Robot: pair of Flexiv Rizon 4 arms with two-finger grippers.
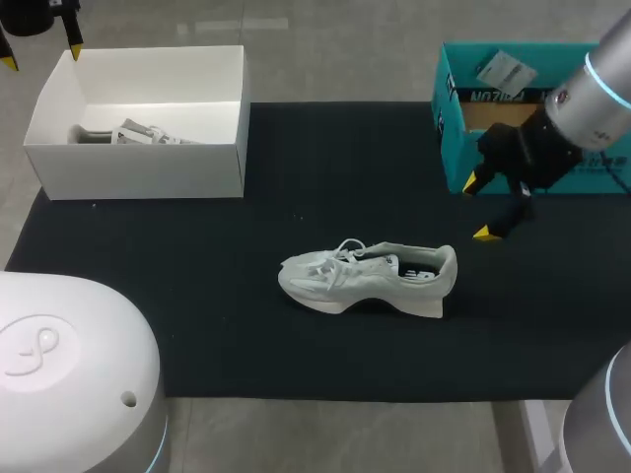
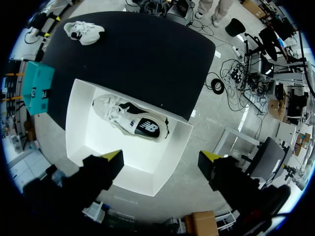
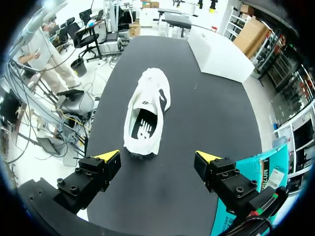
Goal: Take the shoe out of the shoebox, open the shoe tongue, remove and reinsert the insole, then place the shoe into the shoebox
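A white shoe (image 1: pixel 370 276) stands on its sole in the middle of the black mat, toe toward the left; ahead of my right gripper it shows as the shoe (image 3: pixel 146 118), heel nearest. My right gripper (image 1: pixel 480 207) (image 3: pixel 157 157) hangs open just right of and above the heel, holding nothing. The white shoebox (image 1: pixel 138 168) stands at the back left with a second white shoe (image 1: pixel 138 133) inside. My left gripper (image 1: pixel 41 54) (image 2: pixel 161 157) hovers open high over that shoebox (image 2: pixel 162 162), whose shoe (image 2: pixel 133 120) lies against one wall.
A teal cardboard box (image 1: pixel 513 108) (image 3: pixel 251 196) stands at the back right, close behind my right arm. The black mat (image 1: pixel 296 177) covers most of the table. In the left wrist view the teal box (image 2: pixel 37 88) and the mat's shoe (image 2: pixel 84 32) lie beyond the shoebox.
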